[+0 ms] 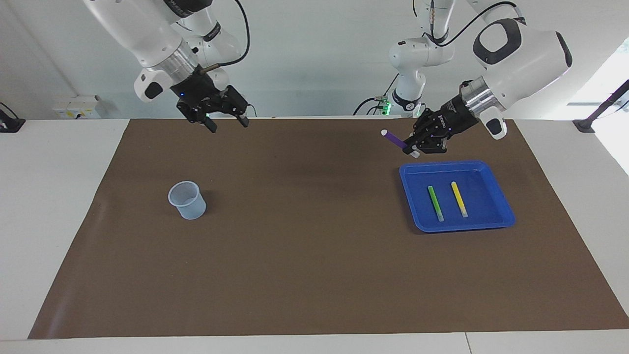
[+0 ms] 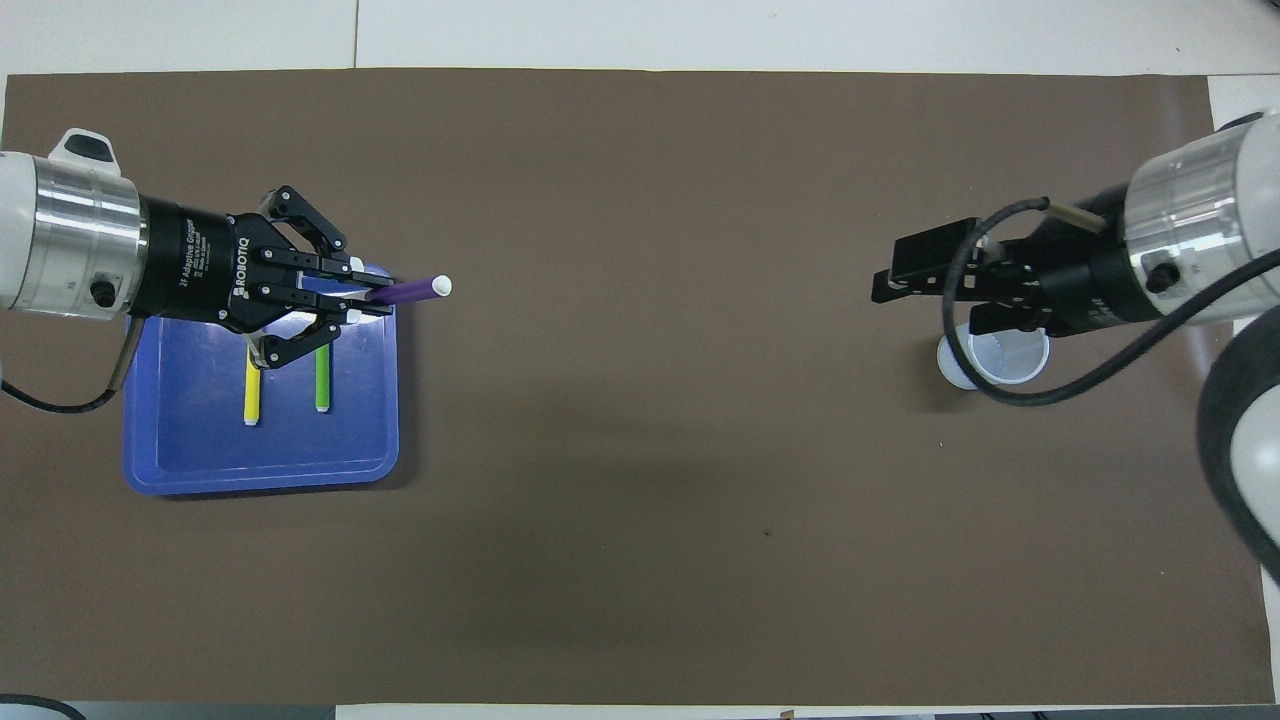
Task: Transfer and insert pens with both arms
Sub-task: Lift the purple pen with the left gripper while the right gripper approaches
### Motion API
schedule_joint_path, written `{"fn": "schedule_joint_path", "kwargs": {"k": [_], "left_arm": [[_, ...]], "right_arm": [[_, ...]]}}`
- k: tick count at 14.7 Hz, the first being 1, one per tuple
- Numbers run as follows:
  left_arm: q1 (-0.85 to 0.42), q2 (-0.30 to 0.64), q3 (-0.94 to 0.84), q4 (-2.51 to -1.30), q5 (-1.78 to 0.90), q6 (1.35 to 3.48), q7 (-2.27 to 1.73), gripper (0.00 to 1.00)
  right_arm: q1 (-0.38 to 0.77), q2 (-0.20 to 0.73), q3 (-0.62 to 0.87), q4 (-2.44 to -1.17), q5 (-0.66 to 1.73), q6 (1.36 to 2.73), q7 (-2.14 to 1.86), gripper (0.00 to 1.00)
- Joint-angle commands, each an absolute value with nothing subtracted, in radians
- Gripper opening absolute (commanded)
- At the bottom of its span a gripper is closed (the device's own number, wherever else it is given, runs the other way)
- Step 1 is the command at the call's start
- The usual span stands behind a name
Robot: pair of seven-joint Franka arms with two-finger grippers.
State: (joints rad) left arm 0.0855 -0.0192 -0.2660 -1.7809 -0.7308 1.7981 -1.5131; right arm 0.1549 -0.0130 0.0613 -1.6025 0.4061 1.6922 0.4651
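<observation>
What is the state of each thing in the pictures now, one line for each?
purple pen: lifted, held in the air, tilted.
left gripper: shut on the purple pen.
right gripper: open, empty, in the air.
green pen: lying in the tray.
yellow pen: lying in the tray.
blue tray: on the mat.
cup: upright, empty.

Overhead view: the right gripper (image 2: 905, 275) and its cable cover part of the translucent cup (image 2: 1000, 362). The left gripper (image 2: 345, 300) hides one end of the purple pen (image 2: 408, 291) and the upper ends of the yellow pen (image 2: 252, 394) and green pen (image 2: 322, 380). Both arms run off the picture's edges.
</observation>
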Motion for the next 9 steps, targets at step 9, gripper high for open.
{"fn": "schedule_joint_path", "kwargs": {"k": [9], "left_arm": [[-0.07,-0.196,-0.29,-2.097,-0.997,2.144,-1.6,0.0]], "right_arm": [[0.396,0.054,0.064,-1.597,0.496,1.942,0.669,1.0]]}}
